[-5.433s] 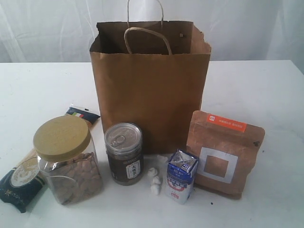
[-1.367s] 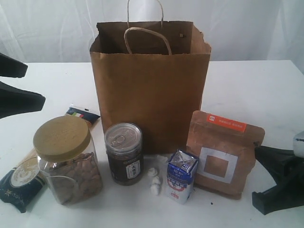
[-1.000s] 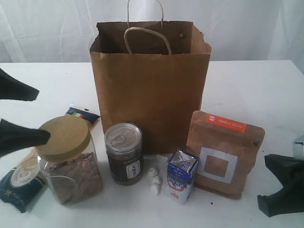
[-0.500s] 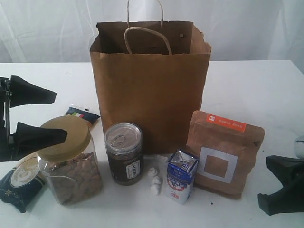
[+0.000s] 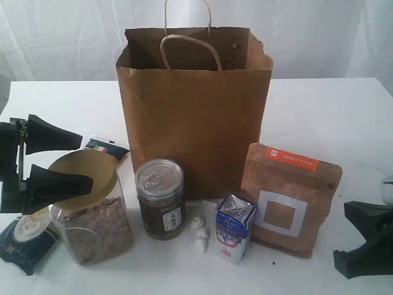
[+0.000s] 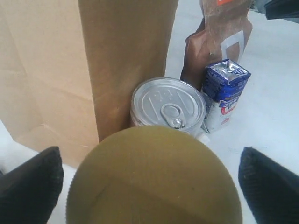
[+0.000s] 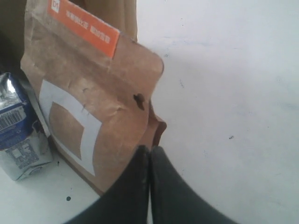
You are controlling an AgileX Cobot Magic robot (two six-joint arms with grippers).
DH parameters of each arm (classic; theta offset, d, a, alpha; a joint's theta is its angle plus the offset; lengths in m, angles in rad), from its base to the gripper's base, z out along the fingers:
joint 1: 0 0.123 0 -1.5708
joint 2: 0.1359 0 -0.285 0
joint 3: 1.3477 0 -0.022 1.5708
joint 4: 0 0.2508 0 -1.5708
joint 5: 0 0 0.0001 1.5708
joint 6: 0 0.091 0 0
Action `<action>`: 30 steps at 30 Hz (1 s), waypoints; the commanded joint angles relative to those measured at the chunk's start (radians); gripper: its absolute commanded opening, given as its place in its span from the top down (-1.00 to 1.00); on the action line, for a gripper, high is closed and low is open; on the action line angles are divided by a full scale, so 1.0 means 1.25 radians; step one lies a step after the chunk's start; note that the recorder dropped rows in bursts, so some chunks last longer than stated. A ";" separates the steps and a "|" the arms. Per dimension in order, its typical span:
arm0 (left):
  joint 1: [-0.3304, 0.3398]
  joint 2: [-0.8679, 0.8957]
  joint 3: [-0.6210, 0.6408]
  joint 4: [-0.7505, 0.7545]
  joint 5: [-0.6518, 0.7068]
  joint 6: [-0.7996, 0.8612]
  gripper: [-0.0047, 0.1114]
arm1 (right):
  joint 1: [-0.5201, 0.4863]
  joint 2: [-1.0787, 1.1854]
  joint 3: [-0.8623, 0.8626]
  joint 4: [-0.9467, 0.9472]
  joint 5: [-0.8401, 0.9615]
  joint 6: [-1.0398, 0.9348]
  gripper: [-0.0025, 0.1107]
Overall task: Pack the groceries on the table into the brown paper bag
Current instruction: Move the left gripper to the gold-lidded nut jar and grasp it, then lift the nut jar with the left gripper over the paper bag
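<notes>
The bag (image 5: pixel 193 110) stands upright and open-mouthed in the middle of the table (image 5: pixel 319 117), closer to its far edge than the groceries, which line up in front of it. Toward the left edge, the left gripper (image 5: pixel 85 162) is spread wide at the height of the jar's (image 5: pixel 92 215) tan lid, one finger on either side; the left wrist view shows a gap on both sides, so it grips nothing. A spaghetti packet (image 5: pixel 23 238) lies flat behind and left of the jar. The can (image 5: pixel 161 198) stands just beside the jar, close against the bag's front. Small white lumps (image 5: pixel 200 235) lie between the can and the carton (image 5: pixel 234 227). The pouch (image 5: pixel 288 200) stands just right of the carton. The right gripper (image 7: pixel 149 161), fingers pressed together and empty, sits low near the right edge, just beside the pouch.
</notes>
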 commanded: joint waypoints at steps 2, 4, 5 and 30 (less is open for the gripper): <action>-0.039 0.022 0.003 0.027 -0.020 0.123 -0.89 | -0.002 -0.004 0.003 0.000 -0.003 0.005 0.96; -0.081 0.022 0.003 0.075 -0.075 0.123 -0.89 | -0.002 -0.004 0.003 0.000 -0.005 0.005 0.96; -0.096 0.022 0.003 0.092 -0.098 0.123 -0.89 | -0.002 -0.004 0.003 0.000 -0.005 0.005 0.96; -0.145 -0.070 -0.004 0.015 -0.194 0.107 -0.25 | -0.002 -0.004 0.003 0.003 -0.013 0.005 0.96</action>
